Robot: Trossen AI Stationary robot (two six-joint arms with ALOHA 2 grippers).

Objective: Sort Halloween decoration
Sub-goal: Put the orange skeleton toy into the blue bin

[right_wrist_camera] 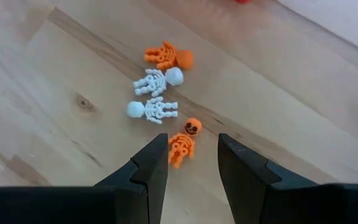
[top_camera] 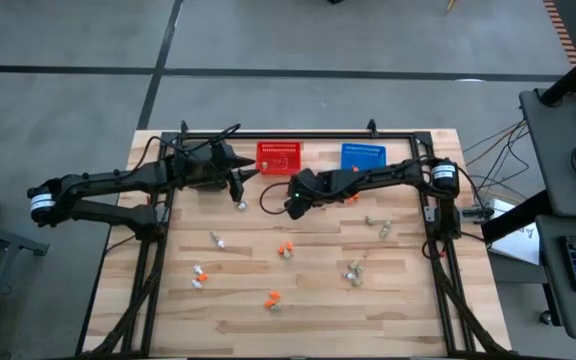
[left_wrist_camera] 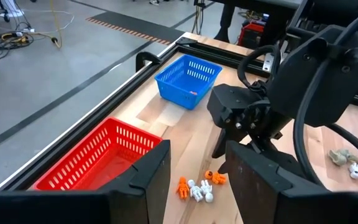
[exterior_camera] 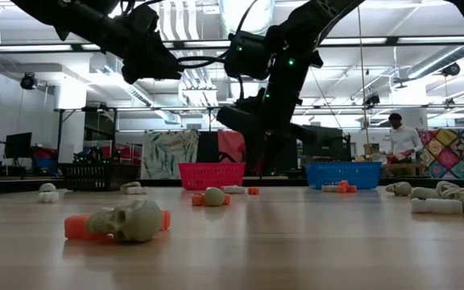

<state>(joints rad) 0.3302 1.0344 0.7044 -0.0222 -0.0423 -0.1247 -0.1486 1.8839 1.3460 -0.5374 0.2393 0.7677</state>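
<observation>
Frankly, the risk sits right under the right claw (right_wrist_camera: 191, 163): an orange skeleton (right_wrist_camera: 184, 142) lies just ahead of its parted fingers, and two white skeletons (right_wrist_camera: 153, 94) crowd beside it, with another orange one (right_wrist_camera: 168, 57) just past them. If the claw drops slightly off line, I judge it could pinch a white figure along with the orange, or flick the cluster across the worktop (right_wrist_camera: 55, 124). It holds nothing and touches nothing. The left claw (left_wrist_camera: 197, 180), close by, is also partly open and empty, so the two arms could bump. Farther beyond stand the red basket (left_wrist_camera: 98, 158) and blue basket (left_wrist_camera: 188, 78).
</observation>
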